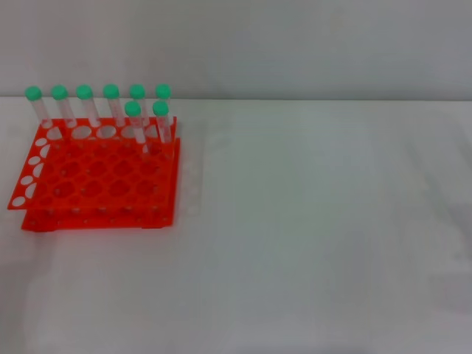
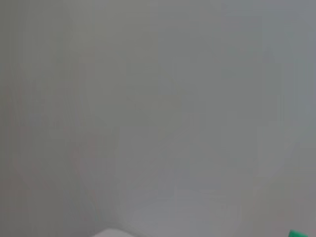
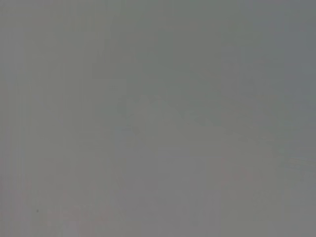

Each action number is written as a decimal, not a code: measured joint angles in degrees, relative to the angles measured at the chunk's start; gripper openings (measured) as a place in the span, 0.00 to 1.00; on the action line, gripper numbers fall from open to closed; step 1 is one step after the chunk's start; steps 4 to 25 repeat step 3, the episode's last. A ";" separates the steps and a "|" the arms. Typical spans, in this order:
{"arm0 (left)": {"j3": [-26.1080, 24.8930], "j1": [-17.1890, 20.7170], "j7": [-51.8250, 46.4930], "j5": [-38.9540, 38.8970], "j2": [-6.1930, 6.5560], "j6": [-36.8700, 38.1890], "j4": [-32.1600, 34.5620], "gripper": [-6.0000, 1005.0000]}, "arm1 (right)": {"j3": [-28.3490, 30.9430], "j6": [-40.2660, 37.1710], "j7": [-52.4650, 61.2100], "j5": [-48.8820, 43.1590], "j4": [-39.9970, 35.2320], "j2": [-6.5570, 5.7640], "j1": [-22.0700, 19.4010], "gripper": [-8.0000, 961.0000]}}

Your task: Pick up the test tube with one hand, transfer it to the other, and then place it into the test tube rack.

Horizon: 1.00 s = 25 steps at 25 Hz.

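Observation:
The orange-red test tube rack [image 1: 96, 181] stands on the white table at the left in the head view. Several clear test tubes with green caps stand upright in it: a row along its far edge [image 1: 85, 103] and two more just in front at the right end [image 1: 161, 122]. No loose test tube lies on the table. Neither gripper shows in any view. The left wrist view shows only a plain grey surface, a small green bit [image 2: 297, 234] at its corner and a white rounded thing at its bottom edge. The right wrist view shows only a plain grey surface.
The white table [image 1: 317, 221] stretches wide to the right of and in front of the rack. A pale wall [image 1: 295, 44] rises behind the table's far edge.

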 joint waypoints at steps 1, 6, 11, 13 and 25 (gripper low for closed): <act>0.13 -0.11 0.05 0.00 0.04 0.30 -0.01 0.80 | 0.32 0.01 -0.14 0.00 0.37 0.02 0.02 0.86; 0.30 -0.36 0.30 0.00 0.09 0.99 -0.03 0.80 | 0.75 0.14 -0.23 0.00 1.17 0.05 0.02 0.86; 0.30 -0.36 0.30 0.00 0.09 0.99 -0.03 0.80 | 0.75 0.14 -0.23 0.00 1.17 0.05 0.02 0.86; 0.30 -0.36 0.30 0.00 0.09 0.99 -0.03 0.80 | 0.75 0.14 -0.23 0.00 1.17 0.05 0.02 0.86; 0.30 -0.36 0.30 0.00 0.09 0.99 -0.03 0.80 | 0.75 0.14 -0.23 0.00 1.17 0.05 0.02 0.86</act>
